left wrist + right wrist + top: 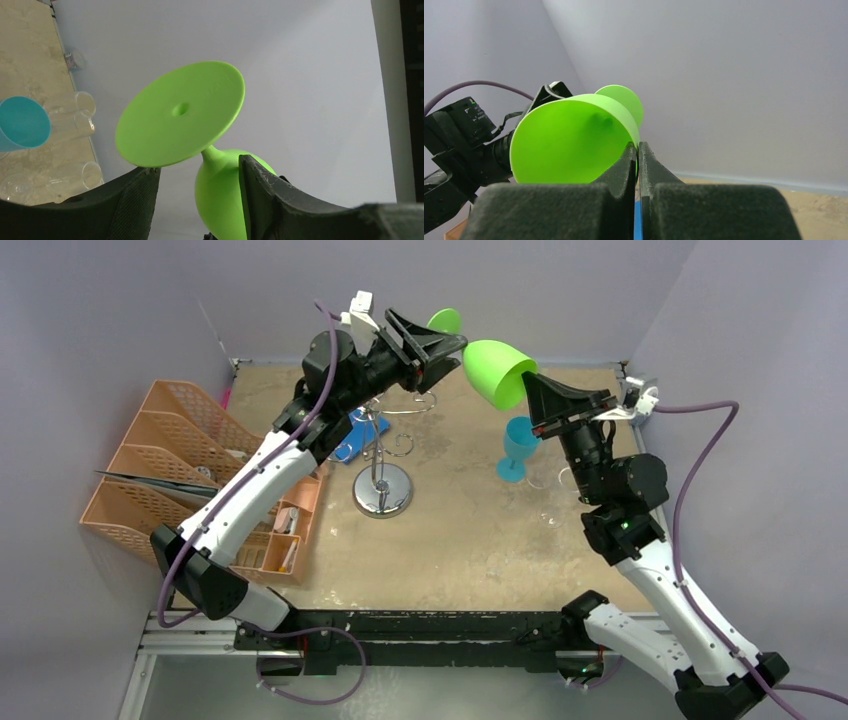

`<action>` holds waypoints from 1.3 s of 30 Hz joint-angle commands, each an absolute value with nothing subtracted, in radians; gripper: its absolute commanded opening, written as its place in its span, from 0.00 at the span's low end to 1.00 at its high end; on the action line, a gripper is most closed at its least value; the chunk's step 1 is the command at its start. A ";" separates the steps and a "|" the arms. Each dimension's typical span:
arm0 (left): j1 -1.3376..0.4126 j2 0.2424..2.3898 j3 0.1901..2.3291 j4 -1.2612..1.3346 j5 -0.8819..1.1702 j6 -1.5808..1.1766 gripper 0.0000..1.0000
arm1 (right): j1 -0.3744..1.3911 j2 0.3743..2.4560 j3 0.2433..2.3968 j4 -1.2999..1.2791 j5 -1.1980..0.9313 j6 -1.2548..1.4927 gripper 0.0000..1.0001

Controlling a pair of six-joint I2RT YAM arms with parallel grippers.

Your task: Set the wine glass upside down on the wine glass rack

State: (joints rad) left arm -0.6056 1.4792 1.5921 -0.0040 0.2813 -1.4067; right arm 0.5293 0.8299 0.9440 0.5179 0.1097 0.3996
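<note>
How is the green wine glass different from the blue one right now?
Colour: the green glass is lime, the blue glass teal. Pose: the green glass lies tipped on its side in the air; the blue glass stands upright on the table. Contact: the right gripper pinches the green glass's rim and the left gripper straddles its stem, while no gripper holds the blue glass. Both are opaque stemmed glasses.
</note>
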 commanded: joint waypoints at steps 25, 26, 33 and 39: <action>-0.648 1.477 1.608 0.366 0.171 -1.440 0.00 | 0.532 0.880 0.933 0.665 -0.025 0.395 0.00; -0.647 1.486 1.611 0.402 0.191 -1.431 0.00 | 0.532 0.881 0.937 0.648 -0.025 0.402 0.00; -0.648 1.491 1.609 0.506 0.244 -1.326 0.00 | 0.532 0.853 0.942 0.564 -0.003 0.426 0.39; -0.648 1.391 1.575 0.450 0.230 -1.093 0.00 | 0.532 0.757 0.961 0.303 -0.014 0.310 0.64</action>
